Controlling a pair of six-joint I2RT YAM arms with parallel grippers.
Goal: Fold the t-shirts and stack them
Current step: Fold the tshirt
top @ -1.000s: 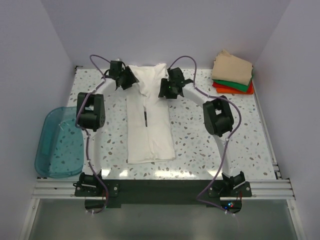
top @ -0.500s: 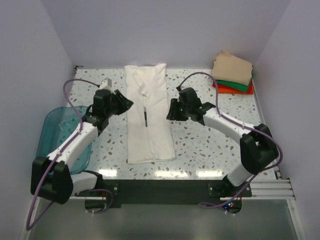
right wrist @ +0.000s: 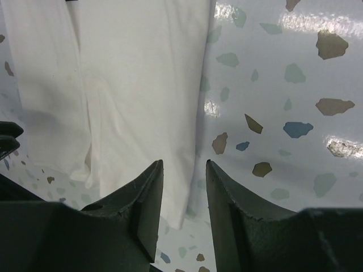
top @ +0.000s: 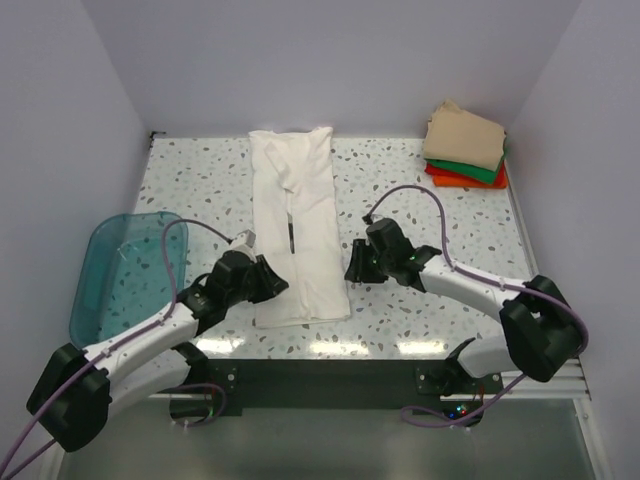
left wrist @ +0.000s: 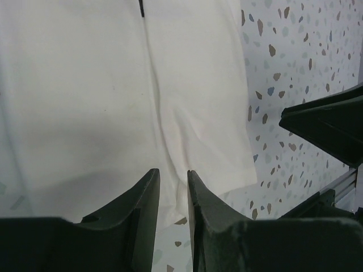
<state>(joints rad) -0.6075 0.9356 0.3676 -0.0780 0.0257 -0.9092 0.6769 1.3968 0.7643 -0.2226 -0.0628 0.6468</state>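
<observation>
- White t-shirt (top: 300,230): lies flat at table (top: 420,190) ctr as a narrow strip. Long axis runs far-to-near, collar end at the far wall, hem end toward the arm bases. Black print shows on the midline.
- Finished pile: tan tee (top: 465,135) on green tee (top: 482,172) on orange-red tee (top: 452,178), far-R corner, well apart from the strip.
- Teal bin (top: 85,270): near-L edge of table, beside the L arm. Not part of the job.
- L gripper (top: 272,287): low at the near-L corner of the strip, tips pointing R across the hem. Jaws apart by a narrow gap. L wrist view shows cloth and table through the gap, nothing pinched.
- R gripper (top: 355,272): just beside the strip's R edge, slightly farther from the hem than the L one, tips pointing L. Jaws apart, somewhat wider. R wrist view: one finger over cloth, the other over bare table, i.e. straddling the R edge. No grip.
- Key relation: the strip sits between the two grippers, each facing it across the short axis. L is nearer the hem corner.
- Judgement: next step is prob. a paired pinch at the near corners, then a lift along the long axis toward the collar. The R gripper likely needs to shift toward the hem so both grips line up.
</observation>
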